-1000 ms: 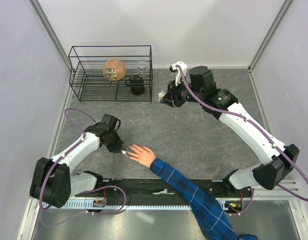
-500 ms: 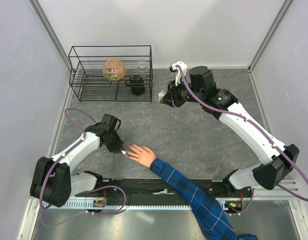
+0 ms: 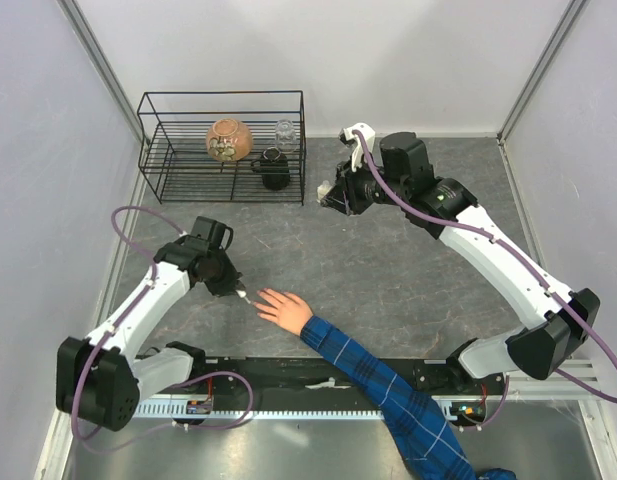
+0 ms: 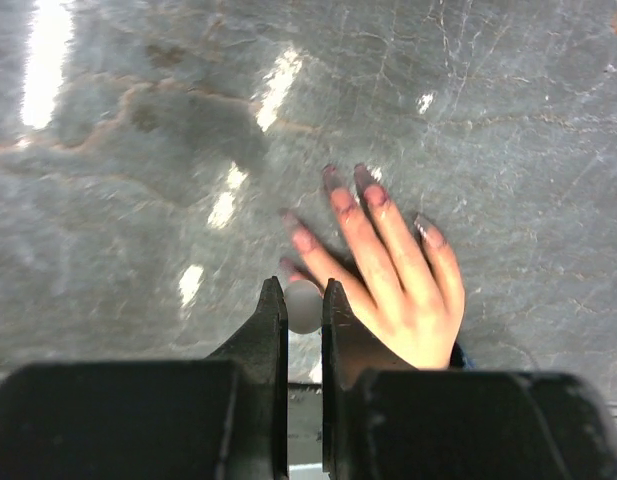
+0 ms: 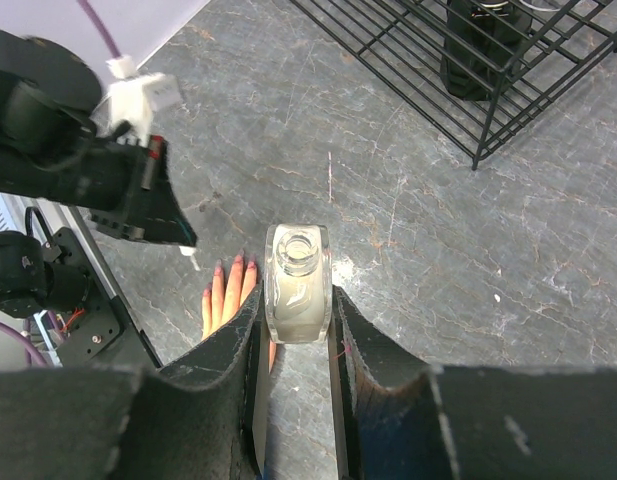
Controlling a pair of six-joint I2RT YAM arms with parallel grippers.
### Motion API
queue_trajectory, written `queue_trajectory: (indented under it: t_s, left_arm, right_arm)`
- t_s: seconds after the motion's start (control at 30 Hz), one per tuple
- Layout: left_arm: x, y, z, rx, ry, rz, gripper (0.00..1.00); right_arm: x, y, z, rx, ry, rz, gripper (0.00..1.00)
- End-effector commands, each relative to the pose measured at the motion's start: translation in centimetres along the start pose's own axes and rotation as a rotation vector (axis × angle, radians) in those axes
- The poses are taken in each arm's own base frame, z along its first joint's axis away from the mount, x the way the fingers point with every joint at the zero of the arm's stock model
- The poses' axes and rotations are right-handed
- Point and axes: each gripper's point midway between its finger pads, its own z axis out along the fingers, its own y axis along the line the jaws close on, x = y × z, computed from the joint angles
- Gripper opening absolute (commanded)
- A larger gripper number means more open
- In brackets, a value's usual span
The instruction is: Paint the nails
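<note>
No words, labels, brand names, numbers or signs can be read in any of the three views.

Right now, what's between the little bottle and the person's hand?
Only bare grey table lies between the bottle and the hand; the top view shows it.
</note>
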Motion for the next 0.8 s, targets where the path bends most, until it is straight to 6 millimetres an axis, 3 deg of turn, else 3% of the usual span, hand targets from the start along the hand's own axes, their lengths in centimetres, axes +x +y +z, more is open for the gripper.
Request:
queue_trajectory:
  t_s: [0.0,0.1,0.17,0.23,0.27,0.3,0.4,0.47,0.5,0.57,0.63,0.67,0.77]
  left_arm:
    - [-1.1,1.4,-4.3,-0.027,-0.046,0.074,0.02]
    - [-2.8,2.4,-8.2,-0.031,-0.122,0.115,0.02]
    - [-5.0,0.7,-11.3,0.043,-0.214,0.151,0.02]
    - [-6.5,-3.0,-14.0,0.208,-0.273,0.259,0.02]
    - [-8.1,-5.7,-16.7,0.308,-0.349,0.299,0.02]
    - [-9.6,-9.5,-19.3,0.477,-0.431,0.371,0.02]
    - [-12.5,-17.0,-26.3,0.797,-0.591,0.5,0.02]
    - [-13.0,-20.1,-30.2,0.946,-0.652,0.582,0.02]
    - [-12.9,-21.6,-30.4,1.017,-0.606,0.619,0.02]
    - [-13.0,-23.9,-33.8,1.124,-0.657,0.698,0.02]
    - [-12.5,-25.5,-34.2,1.159,-0.654,0.782,0.02]
    - [-12.0,-26.2,-35.9,1.18,-0.689,0.828,0.02]
    - [-9.4,-28.4,-35.5,1.187,-0.643,0.938,0.02]
  right_arm:
    - [-2.3,0.8,-1.9,-0.009,-0.084,-0.042,0.0]
    - [-2.2,0.6,-2.5,0.013,-0.089,-0.055,0.0]
    - [-2.2,0.5,-2.6,0.018,-0.092,-0.073,0.0]
    - [-2.5,0.6,-2.6,0.011,-0.1,-0.088,0.0]
    - [-2.7,0.6,-2.4,0.007,-0.102,-0.095,0.0]
    - [-2.9,0.7,-2.3,-0.001,-0.105,-0.101,0.0]
    - [-3.8,1.6,-2.2,-0.05,-0.128,-0.12,0.0]
    - [-4.5,2.5,-2.4,-0.091,-0.142,-0.134,0.0]
    - [-4.6,2.7,-2.4,-0.102,-0.146,-0.139,0.0]
    - [-5.0,3.3,-2.5,-0.123,-0.161,-0.153,0.0]
    - [-5.6,3.7,-2.6,-0.129,-0.178,-0.172,0.0]
    - [-5.7,3.9,-2.6,-0.132,-0.182,-0.18,0.0]
    - [-6.7,4.6,-3.0,-0.147,-0.203,-0.196,0.0]
